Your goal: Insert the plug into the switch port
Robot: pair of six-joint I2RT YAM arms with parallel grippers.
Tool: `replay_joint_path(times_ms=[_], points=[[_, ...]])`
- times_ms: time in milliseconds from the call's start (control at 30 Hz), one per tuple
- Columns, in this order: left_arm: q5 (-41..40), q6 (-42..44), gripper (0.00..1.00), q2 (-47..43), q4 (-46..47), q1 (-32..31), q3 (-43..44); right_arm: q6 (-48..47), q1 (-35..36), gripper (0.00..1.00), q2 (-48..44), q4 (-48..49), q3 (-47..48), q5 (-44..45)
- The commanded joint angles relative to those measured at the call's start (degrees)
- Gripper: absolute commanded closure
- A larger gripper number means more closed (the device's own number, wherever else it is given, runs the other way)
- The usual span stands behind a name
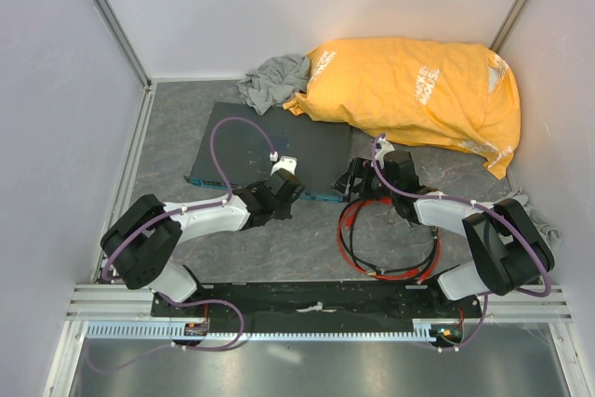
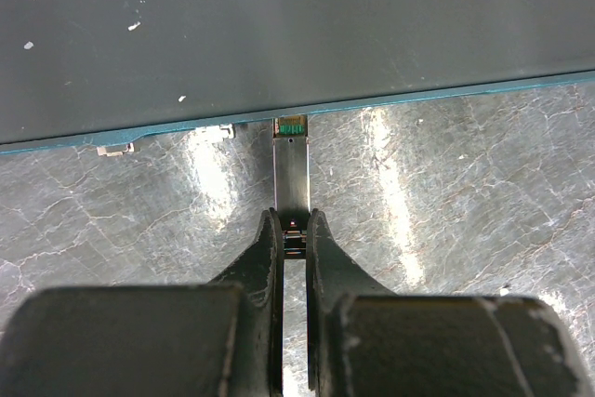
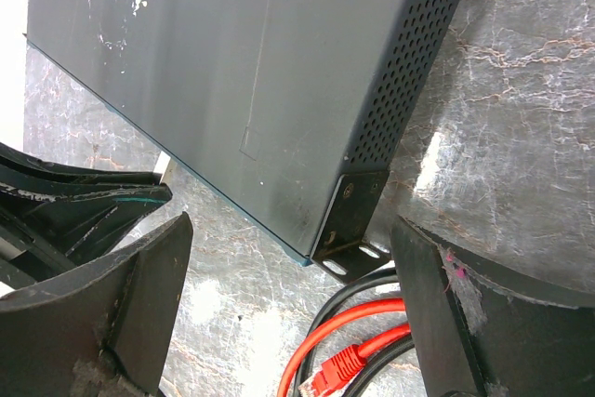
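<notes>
From above, the red cable (image 1: 349, 230) lies coiled on the table just in front of the switch (image 1: 251, 141). It looks light and floppy, so grabbing the cord itself probably won't steer anything. In the left wrist view, the left gripper (image 2: 294, 225) is pinched tight on a narrow silvery strip (image 2: 291, 178) whose green tip sits at the switch's blue-green front edge (image 2: 446, 90), though I can't tell which socket. In the right wrist view, the right gripper (image 3: 290, 230) is spread wide with nothing in it, and the cable's end, a small red moulded connector, lies loose by the switch's corner bracket (image 3: 353, 220); it looks like rigid plastic, so I'd pinch its body sides.
</notes>
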Motion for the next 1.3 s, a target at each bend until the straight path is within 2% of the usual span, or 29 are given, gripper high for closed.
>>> replay_joint_path(times_ms=[0,633,1267], points=[[-2.7,-1.9,0.98,0.1,0.5,0.1,2.3,0.4,0.0,0.05,0.2,2.8,-0.3,-1.1],[-2.7,-2.4,0.98,0.4,-1.9,-0.1,2.4,0.5,0.0,0.05,0.3,2.9,-0.5,-1.2],[0.2,-0.5,0.98,2.0,3.4,-1.8,3.9,0.5,-0.1,0.06,0.4,3.0,-0.3,-1.3]])
